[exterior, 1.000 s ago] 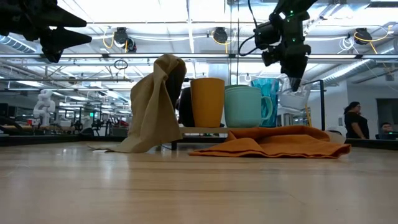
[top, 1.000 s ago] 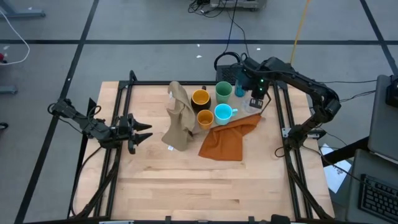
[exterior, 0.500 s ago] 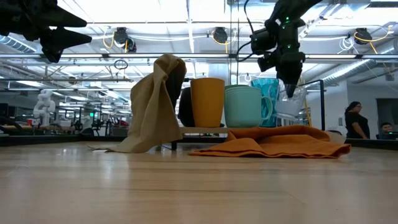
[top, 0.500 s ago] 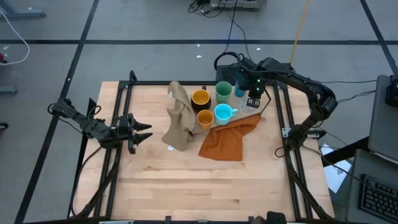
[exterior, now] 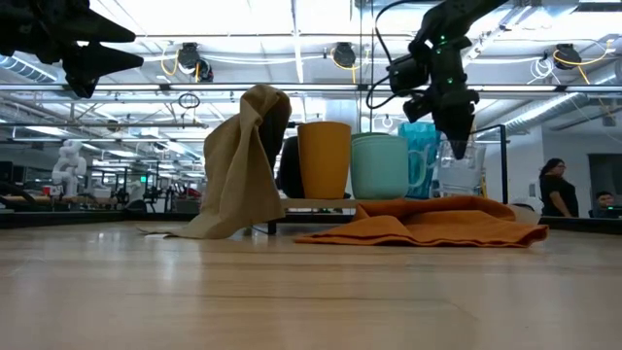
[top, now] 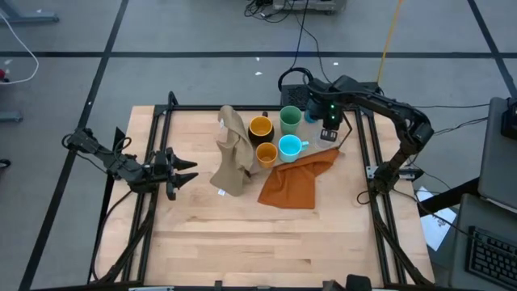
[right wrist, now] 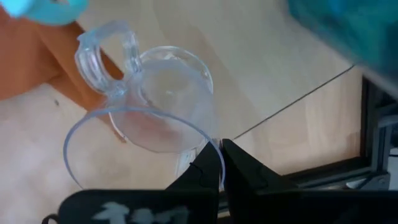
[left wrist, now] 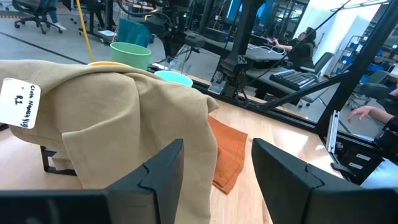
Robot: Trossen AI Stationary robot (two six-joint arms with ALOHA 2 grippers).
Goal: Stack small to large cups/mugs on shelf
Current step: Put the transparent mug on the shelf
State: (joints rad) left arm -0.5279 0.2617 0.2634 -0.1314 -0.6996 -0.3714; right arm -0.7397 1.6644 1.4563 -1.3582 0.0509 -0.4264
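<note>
The clear glass (right wrist: pixel 152 109), a small handled cup, hangs from the right gripper (right wrist: pixel 219 163), whose two fingers are pressed together on the thin rim, nipping only a short arc of it; in the high view this happens at the upper right of the cluster, by the back right corner of the table (top: pixel 242 234), and in the low view the glass (exterior: pixel 462 165) sits to the right of centre, just beside the teal tumbler (exterior: pixel 420 146). Such a narrow pinch on slick glass looks the weakest link: I judge any swing or quick turn of the wrist could let the cup pivot or slip and drop onto the wood or the orange cloth (top: pixel 297 182) below. The tumbler is so near that a sideways move could knock it, and it in turn stands close to the light green cup (top: pixel 291 120) and the cyan mug (top: pixel 289 147). The yellow mug (top: pixel 260 127) and orange cup (top: pixel 266 153) sit left of those, beside the draped tan cloth (top: pixel 233 153), which hides much of the shelf, so a placement there might snag. The left gripper (top: pixel 184 173), fingers spread, waits at the left of the frame, well apart.
</note>
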